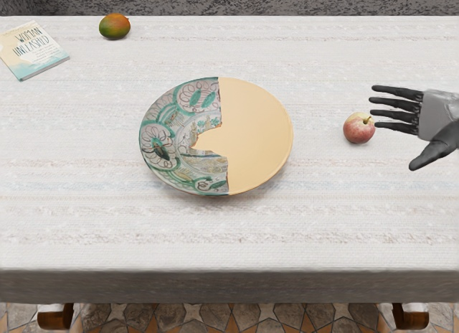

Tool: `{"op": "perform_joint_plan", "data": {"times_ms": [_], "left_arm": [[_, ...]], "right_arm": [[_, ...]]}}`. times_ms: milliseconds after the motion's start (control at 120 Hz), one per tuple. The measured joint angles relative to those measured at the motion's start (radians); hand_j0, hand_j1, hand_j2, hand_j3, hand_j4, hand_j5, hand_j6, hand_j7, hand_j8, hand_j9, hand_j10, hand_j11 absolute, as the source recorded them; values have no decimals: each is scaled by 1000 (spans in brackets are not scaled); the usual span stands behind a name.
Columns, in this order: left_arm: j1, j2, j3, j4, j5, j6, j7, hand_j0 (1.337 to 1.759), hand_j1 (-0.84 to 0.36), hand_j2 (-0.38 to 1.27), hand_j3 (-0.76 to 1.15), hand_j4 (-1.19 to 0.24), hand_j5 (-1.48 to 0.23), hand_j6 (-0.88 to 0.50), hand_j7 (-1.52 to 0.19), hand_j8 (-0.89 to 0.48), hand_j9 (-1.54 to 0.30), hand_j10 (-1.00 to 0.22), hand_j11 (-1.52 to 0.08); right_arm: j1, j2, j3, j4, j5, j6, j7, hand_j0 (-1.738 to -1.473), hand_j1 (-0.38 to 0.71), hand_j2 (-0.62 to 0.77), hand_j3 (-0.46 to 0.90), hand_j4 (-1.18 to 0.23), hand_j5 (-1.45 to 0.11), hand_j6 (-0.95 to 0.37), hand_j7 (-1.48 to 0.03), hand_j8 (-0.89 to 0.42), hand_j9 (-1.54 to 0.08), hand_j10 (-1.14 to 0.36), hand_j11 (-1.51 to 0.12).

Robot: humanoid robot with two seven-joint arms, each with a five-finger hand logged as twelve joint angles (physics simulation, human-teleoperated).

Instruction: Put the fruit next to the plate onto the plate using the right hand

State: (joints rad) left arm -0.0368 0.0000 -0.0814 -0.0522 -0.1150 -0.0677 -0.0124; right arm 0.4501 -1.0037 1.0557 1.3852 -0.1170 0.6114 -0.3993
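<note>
item: apple (358, 128), red with a yellow blush, stem uppermost.
location: on the worktop (323, 218), to the right of the plate (265, 125), near its rim but apart from it; not yet on the plate.
handling (judged): firm, round, smooth-skinned, moderate weight; apt to roll if pushed from one side and to slip out of a shallow pinch; skin may bruise under a hard squeeze.
hold (judged): wrap around the widest girth, fingers on one flank and thumb opposite, clear of the stem.
right hand (424, 118): enters from the right edge, fingers (384, 102) spread and stretched toward the apple, thumb hanging lower, holding nothing.
relation: apple sits just beside the fingertips, on their plate side, between hand and plate; contact cannot be told.
other stock: mango (115, 26) at the far edge, well apart from the plate; book (32, 49) at the far left corner.
left hand: not in view.
</note>
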Motion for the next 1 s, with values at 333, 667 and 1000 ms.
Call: {"op": "perform_joint_plan", "data": {"times_ms": [333,667,1000], "left_arm": [[0,0,0,0,0,0,0,1658,336,3,0,-11,-14,-12,-14,-11,-14,-11,-14],[0,0,0,0,0,0,0,1658,337,2,0,-11,-14,-11,-14,-11,-14,-11,-14],[0,0,0,0,0,0,0,1658,337,2,0,-11,-14,-11,-14,-11,-13,-11,-13]], "right_arm": [[42,39,81,211,-496,-17,-94,-1658,-317,-4,0,-29,-36,-29,-36,-28,-36,-28,-36],[45,340,13,181,-1169,-473,-206,-1658,-323,-3,0,-25,-30,-26,-30,-25,-30,-24,-30],[217,512,-200,-84,-1348,-591,-211,-1658,-327,-2,0,-22,-26,-23,-25,-22,-26,-21,-25]]}}
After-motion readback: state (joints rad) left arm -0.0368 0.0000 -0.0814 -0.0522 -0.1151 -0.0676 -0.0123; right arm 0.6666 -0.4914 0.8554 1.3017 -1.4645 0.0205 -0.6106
